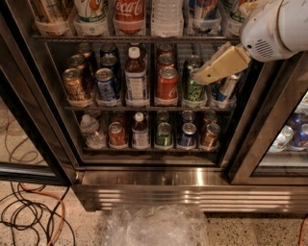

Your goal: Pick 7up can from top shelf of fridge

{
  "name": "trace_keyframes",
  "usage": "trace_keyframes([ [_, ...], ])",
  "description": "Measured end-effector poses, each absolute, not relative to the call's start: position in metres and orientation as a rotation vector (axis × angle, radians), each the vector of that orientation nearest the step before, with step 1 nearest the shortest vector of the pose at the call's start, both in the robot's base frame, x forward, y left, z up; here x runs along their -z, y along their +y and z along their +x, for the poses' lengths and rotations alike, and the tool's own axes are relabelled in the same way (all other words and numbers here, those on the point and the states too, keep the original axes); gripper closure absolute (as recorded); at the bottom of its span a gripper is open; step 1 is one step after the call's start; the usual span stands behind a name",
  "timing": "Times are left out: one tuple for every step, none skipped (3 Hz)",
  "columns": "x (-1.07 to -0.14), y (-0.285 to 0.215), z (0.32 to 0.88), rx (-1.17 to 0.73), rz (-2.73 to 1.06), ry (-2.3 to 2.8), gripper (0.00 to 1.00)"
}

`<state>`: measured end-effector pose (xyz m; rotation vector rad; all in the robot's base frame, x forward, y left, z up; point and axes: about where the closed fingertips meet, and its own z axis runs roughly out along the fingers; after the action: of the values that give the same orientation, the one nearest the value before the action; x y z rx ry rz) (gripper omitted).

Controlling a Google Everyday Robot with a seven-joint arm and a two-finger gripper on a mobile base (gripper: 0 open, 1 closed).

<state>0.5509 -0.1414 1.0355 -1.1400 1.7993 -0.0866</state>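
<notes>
The gripper [202, 76] hangs by the fridge's [144, 192] right edge; open or closed, I cannot tell. The 7up can [91, 10] stands upright between drinks [129, 9] near the top shelf's [144, 38] left end.

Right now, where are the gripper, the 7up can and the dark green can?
gripper [202, 77], camera view: its tan tip, upper right.
7up can [91, 10], camera view: pale body, top left, cut by the picture's edge.
dark green can [193, 91], camera view: lower body, just behind the gripper's tip.

Only one brand can be read: white "Coca-Cola" script on the red bottle [130, 8] at twelve o'clock. Other labels are illegible. The gripper [198, 76] sits between one and two o'clock.
</notes>
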Motion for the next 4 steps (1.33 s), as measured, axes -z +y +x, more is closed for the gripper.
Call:
trace_keyframes([
  [-1.040,-0.154,0.569,-0.049,-0.883,1.856,0.00],
  [-1.043,-0.152,0.569,-0.083,-0.829,1.874,0.00],
  [-1.041,-0.153,0.570,-0.116,-0.716,1.890,0.00],
  [-1.041,-0.168,0.570,-0.057,-0.554,1.879,0.00],
])
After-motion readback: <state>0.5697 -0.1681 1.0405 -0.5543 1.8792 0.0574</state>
